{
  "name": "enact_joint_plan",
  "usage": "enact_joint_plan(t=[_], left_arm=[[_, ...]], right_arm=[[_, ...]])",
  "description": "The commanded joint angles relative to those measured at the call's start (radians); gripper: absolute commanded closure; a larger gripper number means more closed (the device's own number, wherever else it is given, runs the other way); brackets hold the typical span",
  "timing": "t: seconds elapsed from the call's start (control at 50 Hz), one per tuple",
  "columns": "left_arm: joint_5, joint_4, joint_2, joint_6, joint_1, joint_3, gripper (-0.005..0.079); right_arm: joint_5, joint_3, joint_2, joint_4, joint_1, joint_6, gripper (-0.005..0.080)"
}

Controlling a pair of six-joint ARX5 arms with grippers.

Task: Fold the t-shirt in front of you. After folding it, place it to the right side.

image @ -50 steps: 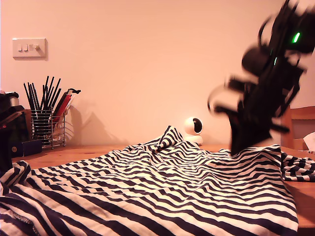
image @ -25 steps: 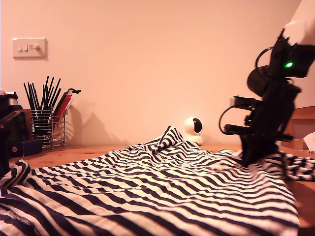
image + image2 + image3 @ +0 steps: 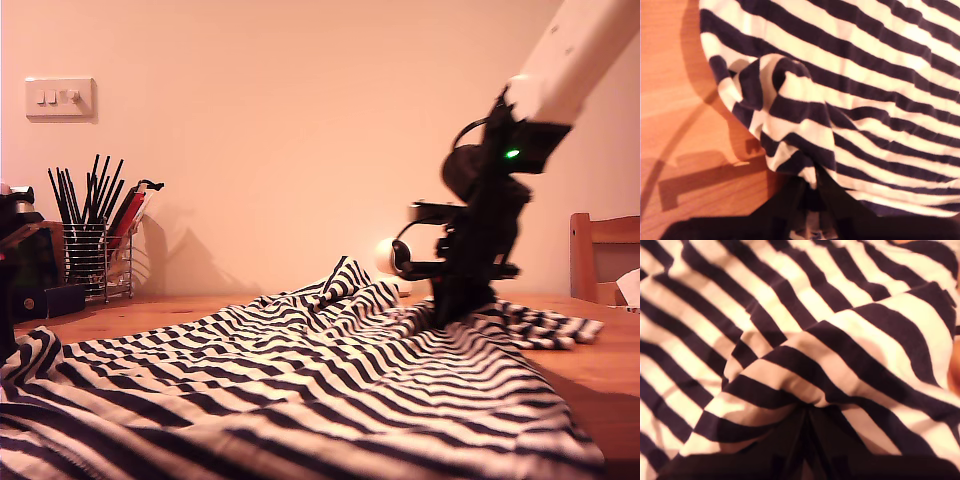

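1. Currently the t-shirt (image 3: 300, 380) lies spread over the wooden surface (image 3: 600, 360), its dark and white stripes filling most of the exterior view's lower half, with rumpled ridges toward the back.
2. In the first wrist view, my first claw (image 3: 810, 192) is clenched on the t-shirt (image 3: 865, 75): a bunched fold of striped fabric runs straight down into its dark jaws.
3. That pinched fold sits at the cloth's edge, with bare surface (image 3: 680, 125) just beside it and the rest of the garment lying flat beyond.
4. In the second wrist view, my second claw (image 3: 807, 412) is likewise clamped on the t-shirt (image 3: 765, 315); the stripes converge in a raised pleat that ends between its jaws.
5. Fabric surrounds that claw on nearly all sides, so the grip is well inside the cloth rather than at its border.
6. On the exterior view's right, an arm (image 3: 480, 230) reaches down with its tip buried in a gathered hump of the shirt; the wrist views do not settle which arm it is.
7. Past that hump, a striped flap trails flat toward the exterior view's right, near a wooden chair (image 3: 600, 255).
8. Behind the shirt stand a small white camera (image 3: 390, 258) and, at the exterior view's left, a wire holder (image 3: 95, 255) of dark sticks below a wall switch (image 3: 60, 98).
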Motion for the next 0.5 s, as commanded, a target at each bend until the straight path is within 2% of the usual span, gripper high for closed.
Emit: enact_joint_plan(t=[0.0,0.14,0.38,0.48], left_arm=[[0.002,-0.007,0.027,-0.006,-0.002,0.006,0.0762],[0.002,-0.037,0.027,-0.006,-0.002,0.006,0.0762],[0.003,-0.034,0.027,-0.005,-0.003,0.006,0.0762],[0.005,-0.027,0.027,-0.006,-0.003,0.006,0.0762]], right_arm=[[0.006,0.016,0.103,-0.021,0.002,-0.005,0.0762],[0.027,0.11,0.124,-0.054,0.005,0.005,0.0763],[0.005,0.194,0.132,-0.007,0.002,0.154,0.0763],[0.003,0.229,0.132,-0.045,0.006,0.181,0.0762]])
